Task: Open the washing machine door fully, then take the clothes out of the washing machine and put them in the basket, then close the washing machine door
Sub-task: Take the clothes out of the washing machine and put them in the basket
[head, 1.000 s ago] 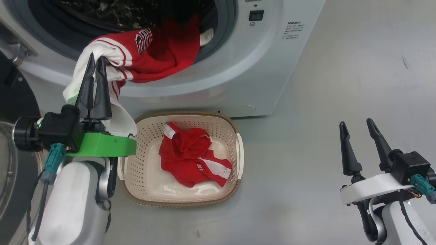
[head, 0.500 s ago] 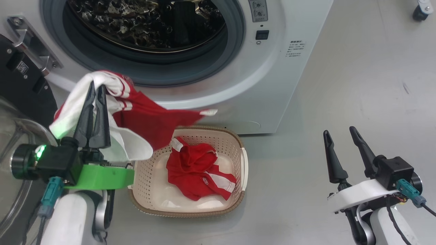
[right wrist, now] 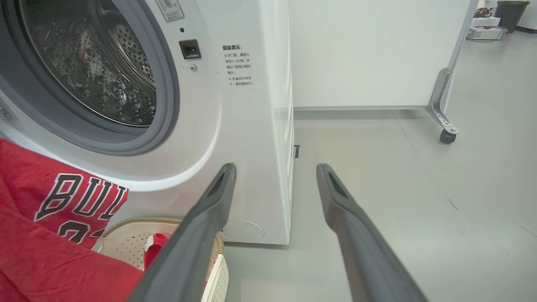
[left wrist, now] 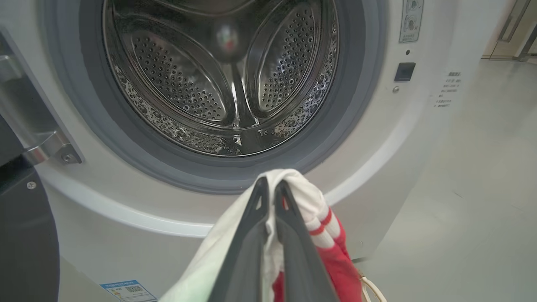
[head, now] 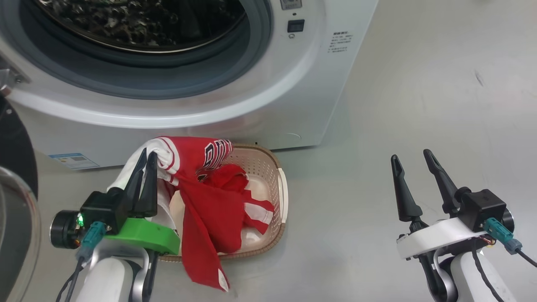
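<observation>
**A:** So, where is the left gripper, and what has it got?

**B:** It is clenched on the white-trimmed edge of the red jersey, above the far left corner of the basket. The cloth is pinched right at the fingertips, so most of the garment hangs free below and to the right of them.

**A:** Is the jersey inside the basket?

**B:** Only partly. Its lettered chest covers the basket's left side, and a long red tail hangs past the near rim, outside. I'd judge the grip is kept high so that the cloth can be gathered over the opening. If it were let go as it lies, that tail would probably end up on the floor.

**A:** What else is in there?

**B:** A second red garment with white stripes, crumpled on the bottom towards the right wall.

**A:** And the right gripper?

**B:** Its jaws are spread wide with nothing between them, well apart to the right over bare floor. That keeps it out of the way, and I'd say ready for the door.

**A:** And the machine?

**B:** The washing machine stands just behind the basket's far rim. The washing machine door is swung open at the left. The drum looks empty in the left wrist view. Its lowest front part sits behind the grey ring, though, so I can't be sure.
</observation>
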